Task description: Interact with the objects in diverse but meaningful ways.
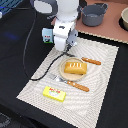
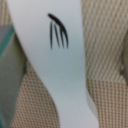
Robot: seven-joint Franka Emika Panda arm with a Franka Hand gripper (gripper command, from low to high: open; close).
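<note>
In the wrist view a white oblong piece [image 2: 65,65] with dark tine-like marks fills most of the picture, very close, lying over the woven beige placemat [image 2: 107,75]. None of my fingers show there. In the exterior view my gripper [image 1: 65,48] hangs low over the placemat's far corner, its jaws hidden by the hand. An orange bread loaf [image 1: 75,66] with pale slashes lies on a tan round plate [image 1: 65,72]. The yellow red-marked packet [image 1: 55,93] sits near the mat's front edge. A pale blue-and-white carton [image 1: 47,34] stands beside the arm.
An orange-handled knife [image 1: 92,61] lies beyond the plate, and an orange-handled fork [image 1: 72,83] lies in front of it. A grey pot [image 1: 94,14] and a bowl [image 1: 124,19] stand on the pink surface at the back. A black cable [image 1: 27,50] loops along the exterior view's left.
</note>
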